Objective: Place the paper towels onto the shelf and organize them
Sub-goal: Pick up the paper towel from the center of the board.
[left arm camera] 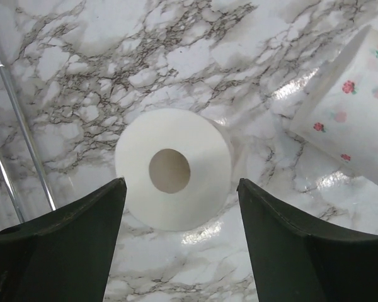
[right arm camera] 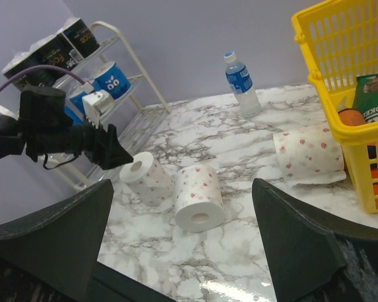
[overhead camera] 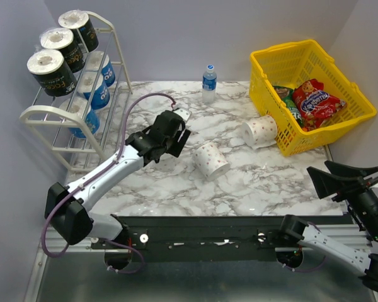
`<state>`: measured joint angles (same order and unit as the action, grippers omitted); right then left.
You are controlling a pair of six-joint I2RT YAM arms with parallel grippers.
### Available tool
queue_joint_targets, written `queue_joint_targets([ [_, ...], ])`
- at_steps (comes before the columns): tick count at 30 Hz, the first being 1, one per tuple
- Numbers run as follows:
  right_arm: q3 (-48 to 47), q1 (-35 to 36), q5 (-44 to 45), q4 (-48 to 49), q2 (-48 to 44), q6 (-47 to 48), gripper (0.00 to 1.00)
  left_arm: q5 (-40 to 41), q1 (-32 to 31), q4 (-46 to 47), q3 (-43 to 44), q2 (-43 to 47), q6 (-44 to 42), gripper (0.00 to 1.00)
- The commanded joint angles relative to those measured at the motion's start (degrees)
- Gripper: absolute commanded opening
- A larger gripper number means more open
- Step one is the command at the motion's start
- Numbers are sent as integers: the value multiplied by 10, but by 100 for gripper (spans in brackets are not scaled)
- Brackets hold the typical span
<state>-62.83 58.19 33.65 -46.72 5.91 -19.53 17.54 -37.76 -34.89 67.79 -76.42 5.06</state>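
Note:
The white shelf [overhead camera: 41, 114] stands at the far left, with three black rolls [overhead camera: 50, 69] on its top tier and three blue rolls [overhead camera: 98, 93] on the tier below. Three white rolls with reddish dots are on the marble table. One roll [left arm camera: 173, 168] stands on its end just ahead of my open left gripper [left arm camera: 181, 182], apart from its fingers; in the top view the gripper [overhead camera: 172, 142] hides it. The second roll [overhead camera: 211, 160] lies mid-table and the third [overhead camera: 259, 131] against the basket. My right gripper [right arm camera: 183, 184] is open and empty at the near right.
A yellow basket [overhead camera: 302, 49] with snack bags [overhead camera: 318, 100] stands at the back right. A small water bottle [overhead camera: 208, 83] stands at the back middle. Shelf bars [left arm camera: 19, 126] show at the left of the left wrist view.

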Motion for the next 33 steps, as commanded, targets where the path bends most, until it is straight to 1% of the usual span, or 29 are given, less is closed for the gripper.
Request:
queue_joint_targets([
  [1,-22,4,19,-29,21,-7,100,57,-35,2,-18,-31,-26,84],
  [4,-26,4,27,-32,21,-13,100,80,-37,11,-26,-44,-30,84],
  [9,-34,3,27,-39,27,-24,100,82,-37,38,-47,-65,-45,83],
  [16,-39,3,25,-46,38,-30,100,60,-44,49,-61,-87,-37,74],
  [22,-40,4,27,-42,35,-25,100,75,-48,47,-61,-87,-36,73],
  [27,-41,3,24,-41,37,-23,100,89,-48,38,-61,-109,-23,64],
  [28,-42,3,25,-40,39,-20,100,96,-49,32,-57,-120,-14,58],
  [30,-48,4,26,-42,42,-18,100,118,-50,17,-50,-124,-7,50],
  [31,-50,3,26,-43,43,-17,100,148,-49,11,-48,-125,-1,44],
  [33,-55,4,27,-43,47,-14,100,183,-50,-6,-39,-123,0,41],
])
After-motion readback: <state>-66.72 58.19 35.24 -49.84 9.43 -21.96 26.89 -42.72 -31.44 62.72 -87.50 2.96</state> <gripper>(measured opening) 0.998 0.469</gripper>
